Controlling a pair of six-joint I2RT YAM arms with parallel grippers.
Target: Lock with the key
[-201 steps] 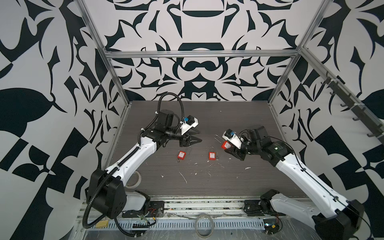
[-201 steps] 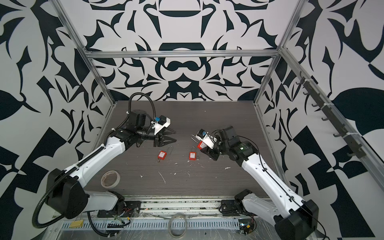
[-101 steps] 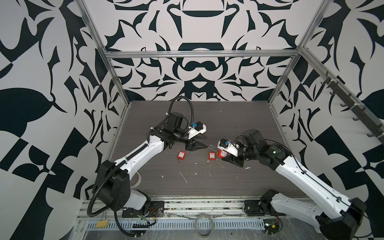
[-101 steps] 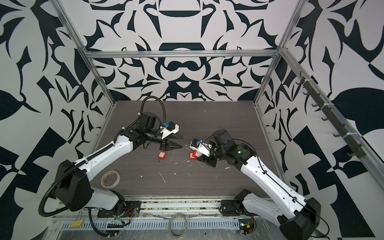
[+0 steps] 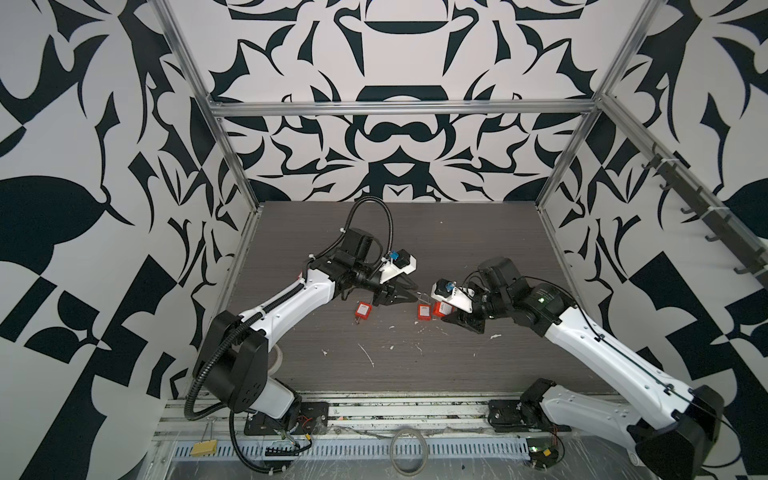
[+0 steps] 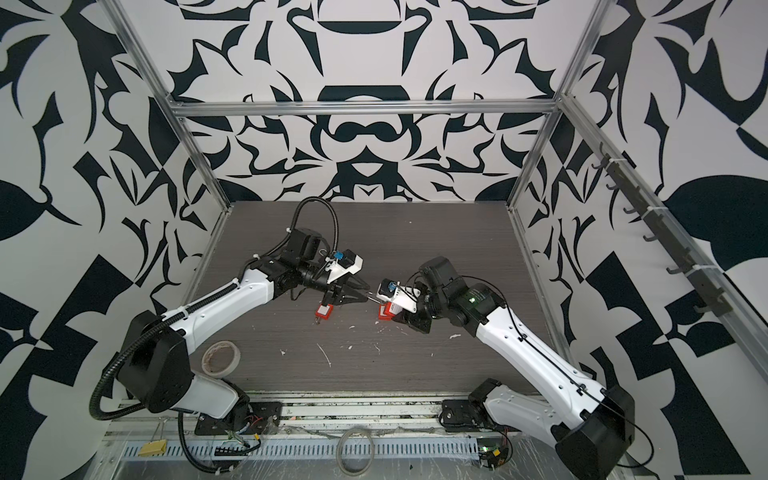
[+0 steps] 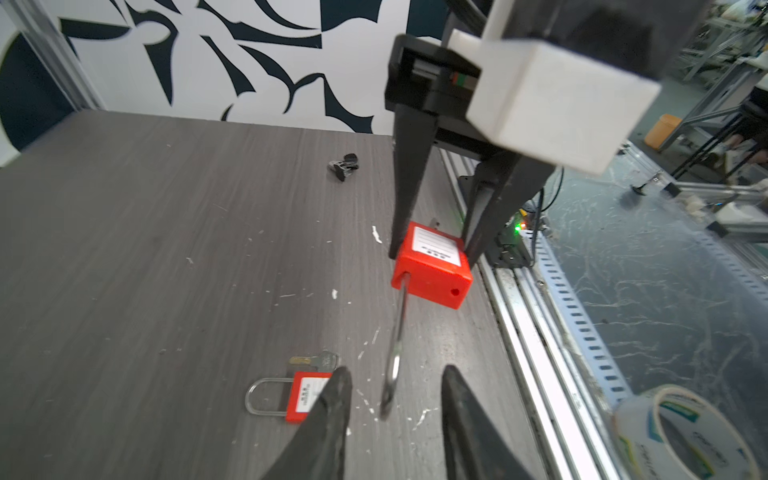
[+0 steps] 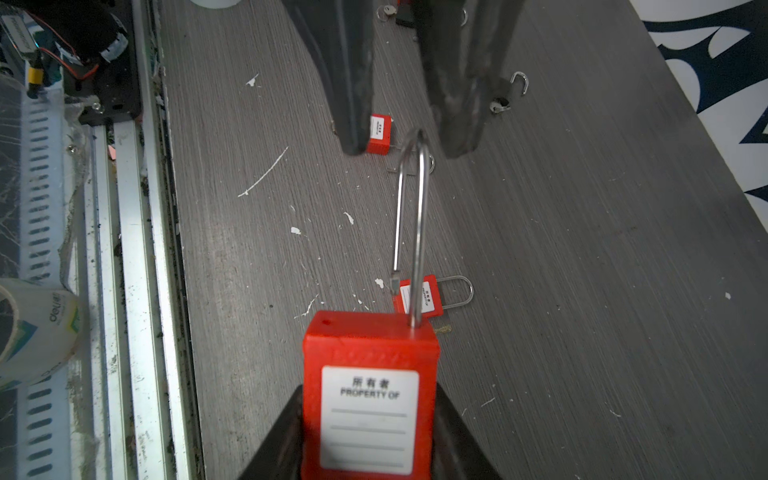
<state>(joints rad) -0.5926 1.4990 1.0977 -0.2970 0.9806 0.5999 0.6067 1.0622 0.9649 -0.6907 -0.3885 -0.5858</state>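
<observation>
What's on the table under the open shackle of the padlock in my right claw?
A second red plastic padlock, steel shackle closed, lies flat on the grey table. In the right wrist view the held red padlock hides its keyhole end.

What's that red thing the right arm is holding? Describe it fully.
A red padlock: plastic-looking body, white "PROPERTY OF" label, long silvery shackle. The right end effector clamps the body's sides, holding it above the table. The shackle is open: its free leg ends outside the body, and the empty hole shows. Its bend lies between the left end effector's parted fingers, apparently untouched.
</observation>
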